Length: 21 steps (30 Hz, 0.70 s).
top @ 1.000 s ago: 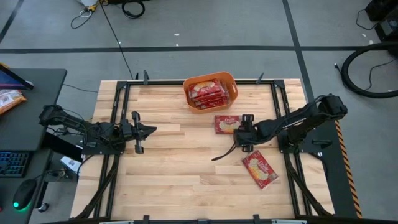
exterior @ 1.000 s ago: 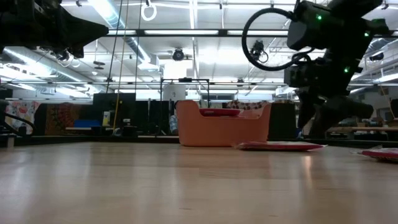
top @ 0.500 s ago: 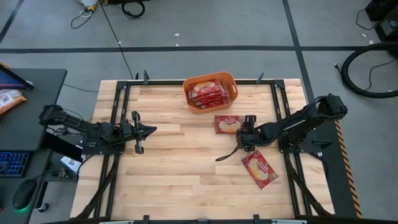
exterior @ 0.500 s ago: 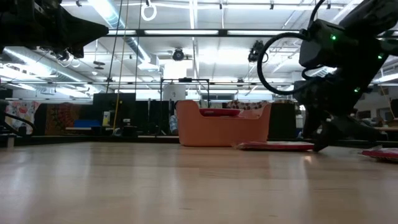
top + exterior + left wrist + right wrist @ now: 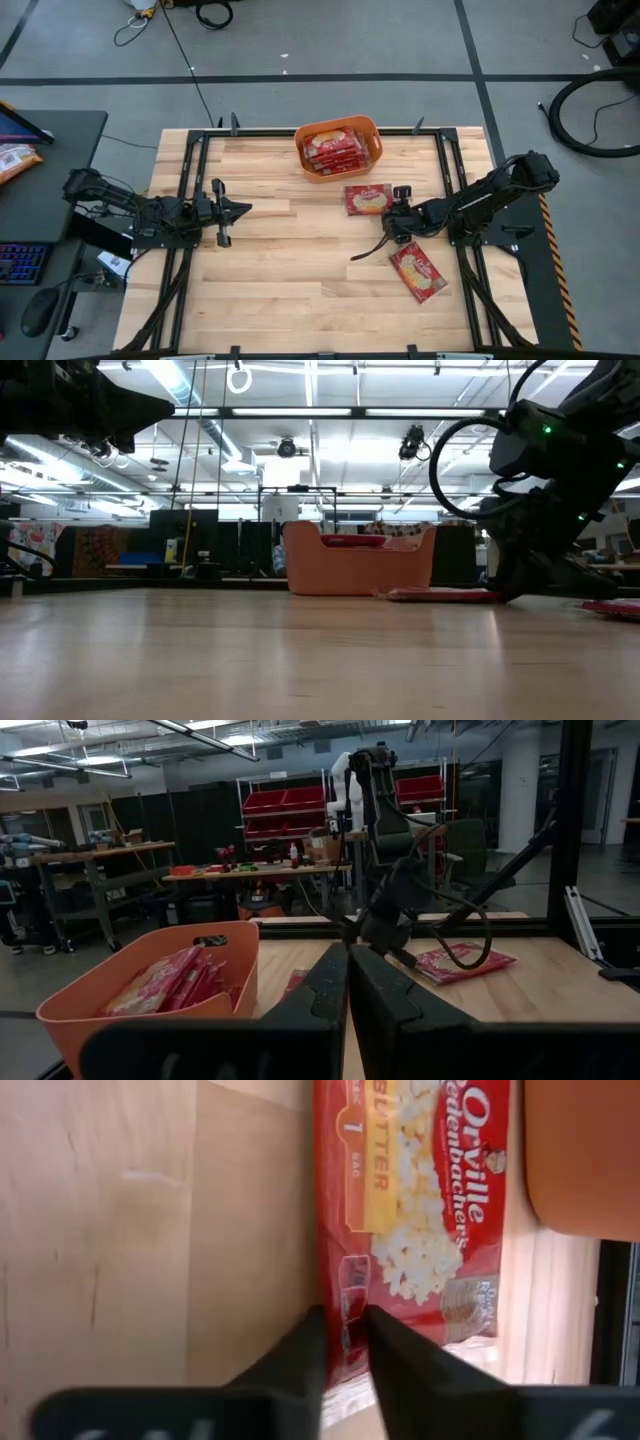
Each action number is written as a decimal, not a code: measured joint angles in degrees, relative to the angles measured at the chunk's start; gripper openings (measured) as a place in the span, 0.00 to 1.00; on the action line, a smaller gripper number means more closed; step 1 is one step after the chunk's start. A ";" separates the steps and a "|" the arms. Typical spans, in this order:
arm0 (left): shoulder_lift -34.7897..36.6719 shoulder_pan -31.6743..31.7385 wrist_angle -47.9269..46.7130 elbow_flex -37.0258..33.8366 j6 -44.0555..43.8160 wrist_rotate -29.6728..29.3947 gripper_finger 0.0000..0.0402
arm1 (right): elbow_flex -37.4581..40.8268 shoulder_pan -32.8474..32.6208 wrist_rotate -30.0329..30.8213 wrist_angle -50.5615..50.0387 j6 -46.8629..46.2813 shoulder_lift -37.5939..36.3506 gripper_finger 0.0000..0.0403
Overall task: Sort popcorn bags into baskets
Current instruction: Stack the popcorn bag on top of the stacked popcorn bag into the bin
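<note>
Right hand (image 5: 345,1342) pinching "Orville Redenbacher's" popcorn bag (image 5: 420,1210)

1. Orange tub (image 5: 370,128): rectangular with rounded corners and a rolled rim, upright at the table's far edge near the middle. Several red popcorn bags (image 5: 331,148) stacked inside.
2. Loose bag (image 5: 366,199): flat on the wood just in front of the tub, face up, cream-yellow oval with white lettering.
3. Second loose bag (image 5: 417,271): flat, lying at an angle, nearer the front on the right side.
</note>
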<state>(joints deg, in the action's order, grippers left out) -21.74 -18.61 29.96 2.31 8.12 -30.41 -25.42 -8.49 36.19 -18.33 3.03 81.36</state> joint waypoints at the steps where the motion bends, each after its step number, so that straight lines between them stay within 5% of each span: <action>1: 0.00 0.00 0.02 0.00 -0.02 0.00 0.05 | 0.03 -0.04 -0.04 0.01 -0.24 0.04 0.16; 5: 0.00 0.00 0.00 0.00 0.00 0.00 0.05 | -0.61 -0.13 0.00 -1.04 -0.29 0.18 0.03; 21: 0.01 0.01 0.00 0.00 -0.02 0.00 0.05 | -30.54 -0.13 9.79 -24.67 6.61 0.18 0.01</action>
<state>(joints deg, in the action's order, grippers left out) -21.72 -18.60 29.95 2.31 8.10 -30.41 -55.96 -8.62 45.97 -43.00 9.64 81.54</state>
